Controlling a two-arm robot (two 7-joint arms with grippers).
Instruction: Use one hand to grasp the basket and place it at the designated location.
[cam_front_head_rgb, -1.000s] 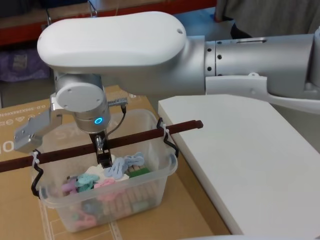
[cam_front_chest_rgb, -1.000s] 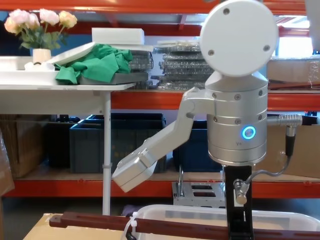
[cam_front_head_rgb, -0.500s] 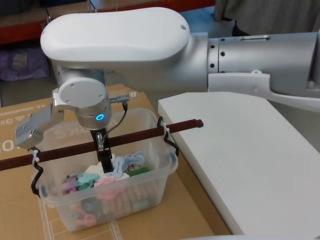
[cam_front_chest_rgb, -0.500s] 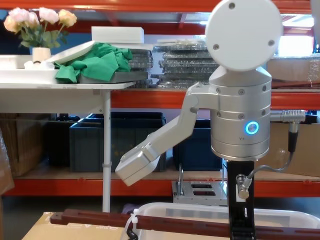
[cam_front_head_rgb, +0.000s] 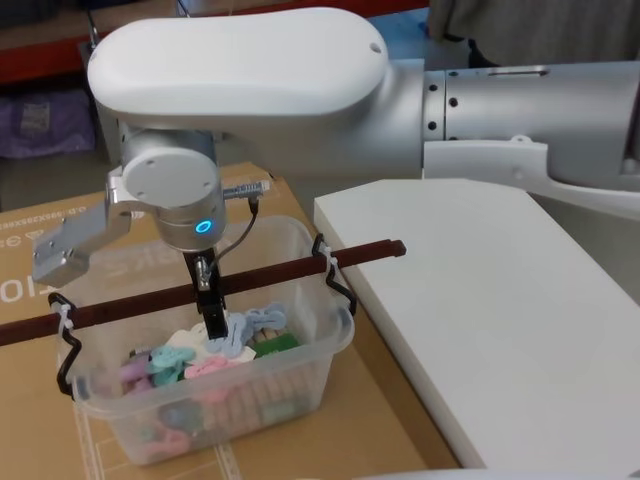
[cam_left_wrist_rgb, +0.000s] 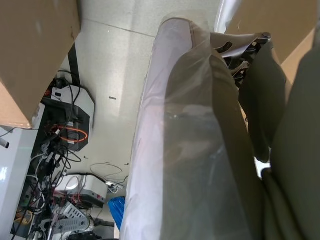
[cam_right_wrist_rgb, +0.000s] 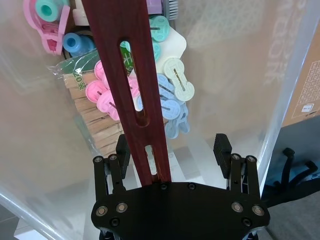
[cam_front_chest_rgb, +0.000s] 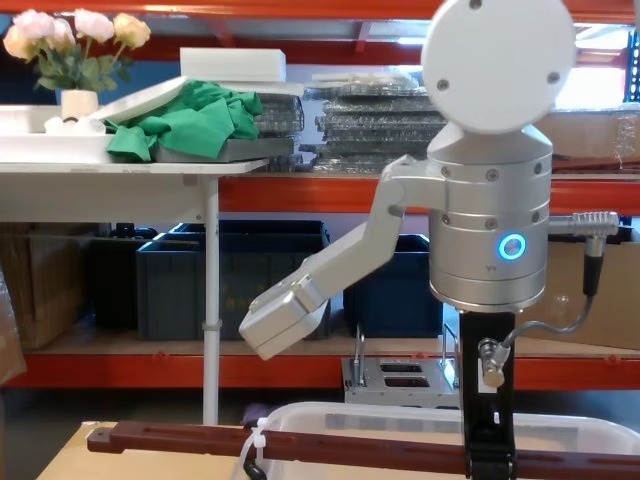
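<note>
White slab (cam_front_head_rgb: 500, 330) right of basket (cam_front_head_rgb: 310, 350), cardboard box (cam_front_head_rgb: 385, 410) under it; box print too cut off to read. Basket sits near-left, pegs (cam_right_wrist_rgb: 170, 95) inside. R gripper (cam_right_wrist_rgb: 172, 141) right over mid-handle (cam_front_head_rgb: 120, 308), fingers spread, straddling it, not pinching.

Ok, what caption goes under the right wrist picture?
Right gripper, open, straddling the basket's bar handle above colourful clips.

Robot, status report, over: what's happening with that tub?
Right gripper open, straddling the bar handle. Basket not yet gripped. White board close beside it.
</note>
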